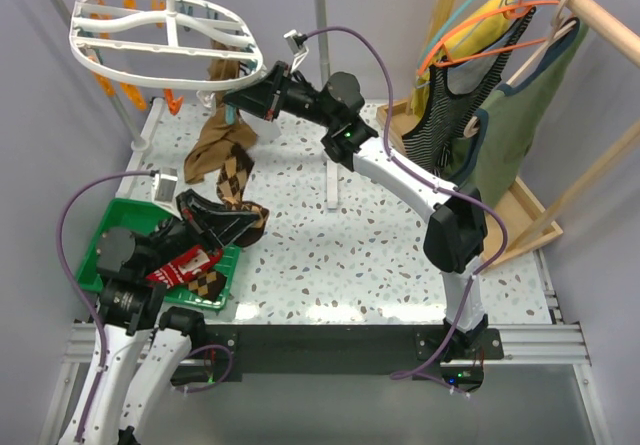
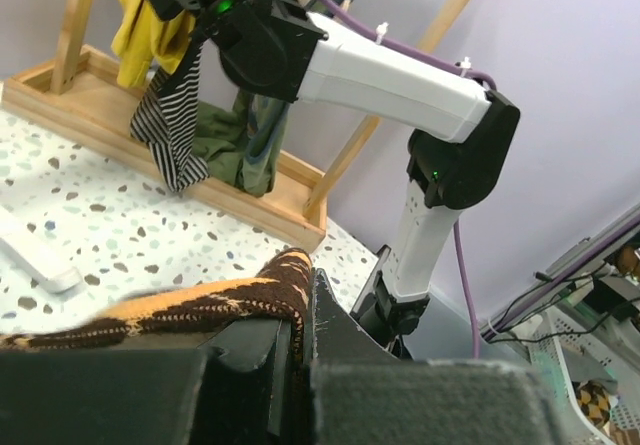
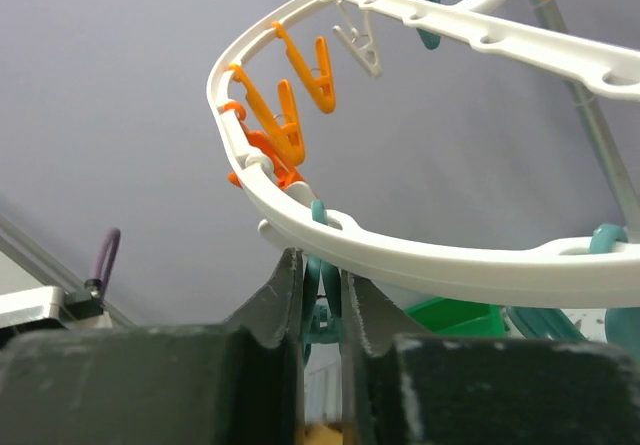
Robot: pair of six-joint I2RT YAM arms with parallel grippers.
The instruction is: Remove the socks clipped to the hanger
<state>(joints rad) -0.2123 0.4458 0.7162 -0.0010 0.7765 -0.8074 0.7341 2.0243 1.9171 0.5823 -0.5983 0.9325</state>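
The white oval hanger (image 1: 165,40) hangs at the back left; its ring also shows in the right wrist view (image 3: 450,260). My right gripper (image 1: 230,95) is just under its near rim, shut on a teal clip (image 3: 322,285). Below it hangs a tan-brown sock (image 1: 212,143); a brown-and-black argyle sock (image 1: 235,175) is off the ring. My left gripper (image 1: 238,225) is shut on the argyle sock (image 2: 285,290), well above the table. A red sock (image 1: 185,265) and another argyle sock (image 1: 210,283) lie in the green tray (image 1: 105,230).
A wooden rack (image 1: 520,205) at the right carries a striped tank top (image 1: 450,115) and a green garment (image 1: 520,115) on wire hangers. A white stand post (image 1: 330,165) rises mid-table behind the right arm. Orange clips (image 3: 290,115) hang from the ring.
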